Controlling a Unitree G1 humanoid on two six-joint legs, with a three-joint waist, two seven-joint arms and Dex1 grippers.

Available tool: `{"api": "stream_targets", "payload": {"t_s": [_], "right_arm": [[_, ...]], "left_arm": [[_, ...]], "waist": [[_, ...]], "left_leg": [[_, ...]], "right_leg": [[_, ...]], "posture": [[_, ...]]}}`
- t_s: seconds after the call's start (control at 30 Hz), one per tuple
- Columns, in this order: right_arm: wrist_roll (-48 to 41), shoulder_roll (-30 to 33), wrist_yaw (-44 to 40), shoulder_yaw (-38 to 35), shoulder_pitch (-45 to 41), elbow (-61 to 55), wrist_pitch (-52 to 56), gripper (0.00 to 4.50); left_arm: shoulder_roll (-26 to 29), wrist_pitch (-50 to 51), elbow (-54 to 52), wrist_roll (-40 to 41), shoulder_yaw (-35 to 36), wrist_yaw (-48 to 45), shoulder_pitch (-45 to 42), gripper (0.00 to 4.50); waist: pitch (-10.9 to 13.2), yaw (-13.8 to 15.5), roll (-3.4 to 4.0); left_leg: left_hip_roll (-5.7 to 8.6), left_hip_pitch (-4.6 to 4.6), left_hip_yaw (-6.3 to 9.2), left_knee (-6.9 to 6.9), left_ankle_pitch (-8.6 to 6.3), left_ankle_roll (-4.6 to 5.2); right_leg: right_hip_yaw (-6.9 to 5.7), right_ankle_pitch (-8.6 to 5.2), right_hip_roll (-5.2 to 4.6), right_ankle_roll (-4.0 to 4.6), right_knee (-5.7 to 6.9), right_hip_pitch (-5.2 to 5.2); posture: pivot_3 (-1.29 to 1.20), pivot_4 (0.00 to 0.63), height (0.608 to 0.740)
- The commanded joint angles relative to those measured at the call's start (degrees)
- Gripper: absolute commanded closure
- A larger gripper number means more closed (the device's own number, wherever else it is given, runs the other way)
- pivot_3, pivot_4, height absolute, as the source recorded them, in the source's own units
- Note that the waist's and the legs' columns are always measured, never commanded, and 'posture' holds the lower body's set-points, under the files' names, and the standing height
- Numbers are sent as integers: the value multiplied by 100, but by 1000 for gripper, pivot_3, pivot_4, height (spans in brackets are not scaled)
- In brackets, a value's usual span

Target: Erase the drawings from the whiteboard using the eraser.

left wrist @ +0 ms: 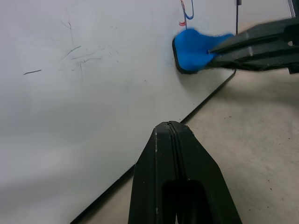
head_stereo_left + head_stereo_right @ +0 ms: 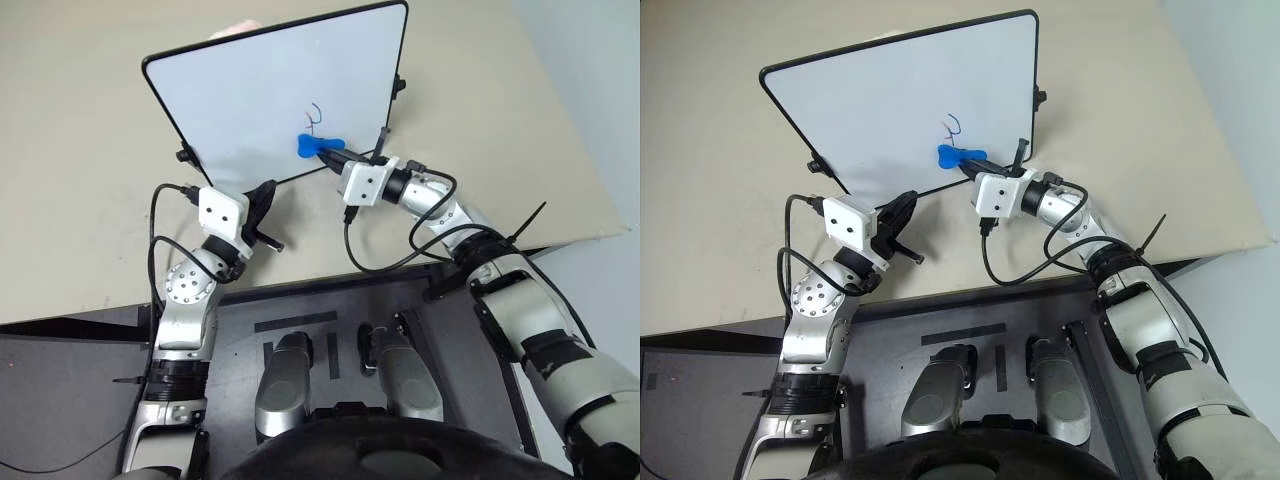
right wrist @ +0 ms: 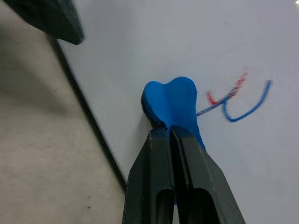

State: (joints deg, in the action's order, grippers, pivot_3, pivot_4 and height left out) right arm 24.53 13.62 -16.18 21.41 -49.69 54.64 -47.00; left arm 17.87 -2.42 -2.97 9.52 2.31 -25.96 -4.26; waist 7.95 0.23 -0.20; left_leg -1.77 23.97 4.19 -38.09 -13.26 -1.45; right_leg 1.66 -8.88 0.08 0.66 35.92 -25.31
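With the right gripper (image 3: 170, 133) pinching the eraser (image 3: 170, 105) flat on the whiteboard (image 2: 260, 90) just beside the drawings (image 3: 236, 100), a hard swipe could shove the board along the desk (image 2: 80, 200), the left gripper (image 1: 174, 135) waiting pressed together at its edge.

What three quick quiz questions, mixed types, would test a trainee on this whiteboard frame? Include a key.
1. True or false: the right gripper is shut on the eraser.
2. The drawings are: A) fully wiped, B) still on the whiteboard beside the eraser, C) on the table.
3. Fill in: the left gripper is ____, near the board's lower edge.

Key: 1 true; 2 B; 3 shut.
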Motion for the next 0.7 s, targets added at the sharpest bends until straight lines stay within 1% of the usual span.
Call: {"api": "stream_targets", "payload": {"t_s": [0.03,0.17,0.23,0.5,0.7], "right_arm": [[106,118,789,-294,-448,-209,-112,4462],[236,161,1271,-301,-593,-170,-173,4462],[269,112,1300,-220,-609,-18,-138,4462],[215,-254,542,100,-359,660,-32,4462],[161,-303,335,100,-244,775,-45,4462]], "left_arm": [[17,-112,-119,-2,21,-15,-64,4500],[11,-117,-81,0,11,-28,-105,4500],[9,-126,-58,2,12,-35,-123,4500],[18,-141,-39,-1,32,-28,-152,4500],[21,-144,-59,-8,37,-16,-143,4500]], "waist": [[0,-1,0],[0,-15,0],[0,-17,0],[0,-63,0],[1,-58,1]], "left_leg": [[0,2,0,0,0,0],[0,2,0,3,-1,-1],[-1,1,0,6,0,-1],[-1,-5,0,7,0,-1],[-1,-3,1,7,-1,-2]], "right_leg": [[0,1,0,0,0,-2],[0,6,0,5,1,-5],[0,8,0,8,2,-6],[0,20,0,8,2,-6],[0,34,0,15,2,-9]], "posture": [[0,150,740],[0,150,740],[0,150,740],[0,150,740],[0,150,740]]}}
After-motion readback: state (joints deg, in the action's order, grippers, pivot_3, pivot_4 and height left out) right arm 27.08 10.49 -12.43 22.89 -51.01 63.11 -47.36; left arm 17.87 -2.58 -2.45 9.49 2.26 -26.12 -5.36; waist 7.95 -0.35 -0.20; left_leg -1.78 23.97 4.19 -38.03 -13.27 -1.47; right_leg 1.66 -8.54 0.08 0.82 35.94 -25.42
